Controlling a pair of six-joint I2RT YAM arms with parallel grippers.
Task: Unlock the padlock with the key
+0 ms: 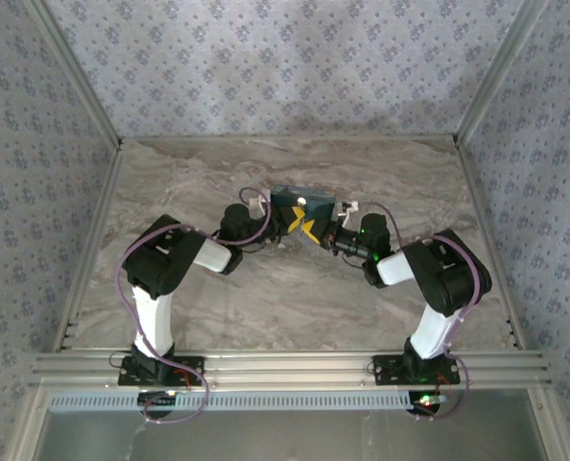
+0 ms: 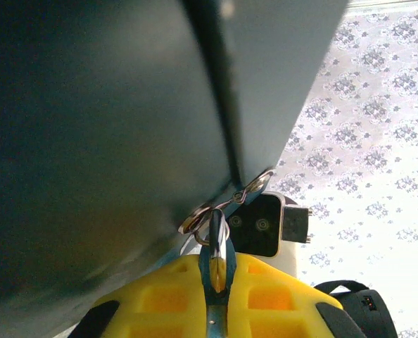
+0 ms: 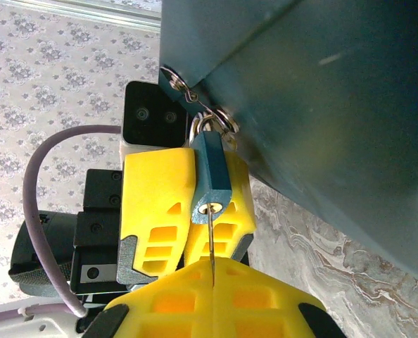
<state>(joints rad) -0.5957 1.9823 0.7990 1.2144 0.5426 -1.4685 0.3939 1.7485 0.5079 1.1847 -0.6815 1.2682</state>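
Left hand (image 2: 218,282) around padlock (image 3: 210,172), key (image 3: 212,243) inside

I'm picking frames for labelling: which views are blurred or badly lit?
Left wrist: box dark and soft, wallpaper washed out at lower right. Right wrist: padlock and key sharp, box dim. Top: evenly lit, details too small.

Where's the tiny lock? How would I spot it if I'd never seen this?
Find the big dark teal box at the far middle of the table. Small metal rings hang at its corner, and the padlock dangles from them. It is the little blue block pinched between yellow fingers, with a thin key poking into its end.
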